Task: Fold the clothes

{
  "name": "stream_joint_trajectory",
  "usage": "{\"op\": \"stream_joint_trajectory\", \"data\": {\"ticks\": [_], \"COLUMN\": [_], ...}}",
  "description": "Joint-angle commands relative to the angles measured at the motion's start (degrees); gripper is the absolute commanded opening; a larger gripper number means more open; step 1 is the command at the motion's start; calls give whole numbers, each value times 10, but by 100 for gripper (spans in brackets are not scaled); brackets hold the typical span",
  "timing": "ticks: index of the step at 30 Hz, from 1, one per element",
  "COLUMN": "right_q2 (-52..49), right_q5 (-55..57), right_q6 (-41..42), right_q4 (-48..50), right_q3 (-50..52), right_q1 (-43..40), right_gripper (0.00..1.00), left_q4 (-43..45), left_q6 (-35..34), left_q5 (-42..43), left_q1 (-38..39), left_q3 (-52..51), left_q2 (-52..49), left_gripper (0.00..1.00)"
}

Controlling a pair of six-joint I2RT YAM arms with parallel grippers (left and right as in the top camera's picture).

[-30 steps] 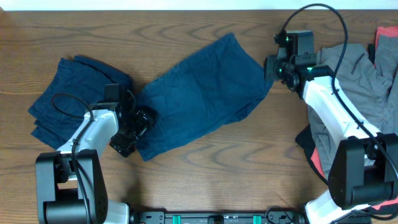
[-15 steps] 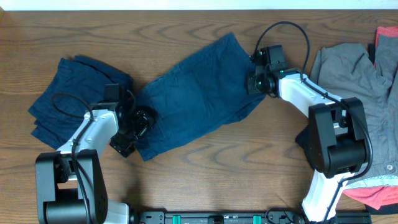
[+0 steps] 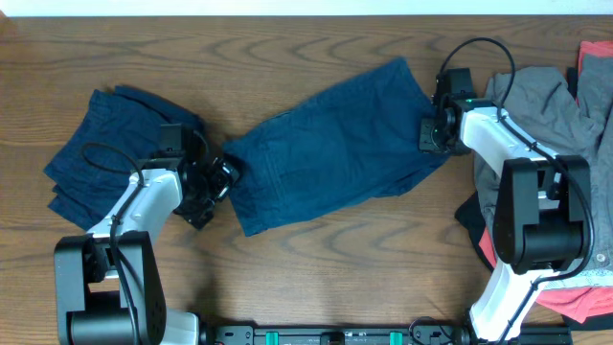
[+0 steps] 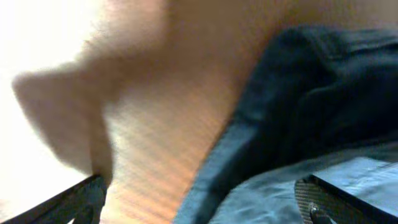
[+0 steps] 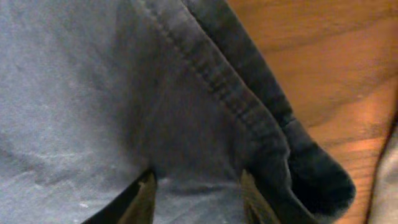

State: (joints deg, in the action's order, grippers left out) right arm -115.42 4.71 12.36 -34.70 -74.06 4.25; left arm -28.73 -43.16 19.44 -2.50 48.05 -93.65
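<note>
On the table (image 3: 383,259), shorts (image 3: 335,144) — right claw (image 3: 427,134) open over their edge, left claw (image 3: 216,178) apart.

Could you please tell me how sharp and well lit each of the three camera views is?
Overhead: sharp and evenly lit; navy shorts and table grain read clearly. Left wrist: strongly blurred, with white glare washing out the upper left. Right wrist: mostly sharp; stitching on the seam is legible.
</note>
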Motion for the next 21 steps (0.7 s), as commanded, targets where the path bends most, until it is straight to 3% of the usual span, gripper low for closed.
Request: {"op": "stream_joint_trajectory", "data": {"ticks": [1,9,15,18,20,21], "right_q2": [-16,62,142,173,185,189], "right_q5": [39,37,13,-9,-24,-29], "right_q6": [8,9,6,4,4,4], "right_q4": [-11,-2,-3,-7,-9,-9], "right_q3": [20,20,20,20,20,20], "right_q1": [-3,25,29,30,30,30], "right_gripper": [49,61,63,62,62,62], "left_q4": [22,52,72,72,72,72], "left_q6": [21,26,26,26,26,26], "left_q5": [27,27,22,0,0,0], "left_q1": [5,37,67,76,77,77], "left_q3": [-9,-9,-9,-10,-10,-10], "left_q2": [-18,-18,-18,-18,-18,-18], "left_gripper": [98,98,100,90,77,65]}}
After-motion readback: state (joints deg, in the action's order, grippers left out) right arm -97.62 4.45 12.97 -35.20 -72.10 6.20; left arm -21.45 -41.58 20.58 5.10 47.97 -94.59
